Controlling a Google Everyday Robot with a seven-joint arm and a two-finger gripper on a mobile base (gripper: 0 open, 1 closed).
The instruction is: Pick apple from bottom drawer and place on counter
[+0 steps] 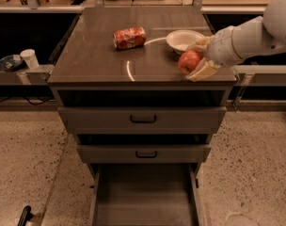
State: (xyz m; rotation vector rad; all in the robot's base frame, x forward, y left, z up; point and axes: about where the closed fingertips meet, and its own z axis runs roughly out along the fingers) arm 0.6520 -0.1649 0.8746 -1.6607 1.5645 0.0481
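My gripper [194, 60] reaches in from the right over the counter [96, 55] and is shut on the red-orange apple [188, 61]. It holds the apple just above the counter's front right part, close in front of the white bowl [183, 39]. The bottom drawer [144, 192] is pulled open below, and its plain floor is bare.
A red-and-white can [129, 37] lies on its side at the counter's middle back. Two drawers with black handles [143, 120] sit above the open one. A white cup [28, 58] and a dark dish [9, 62] stand on a shelf at the left.
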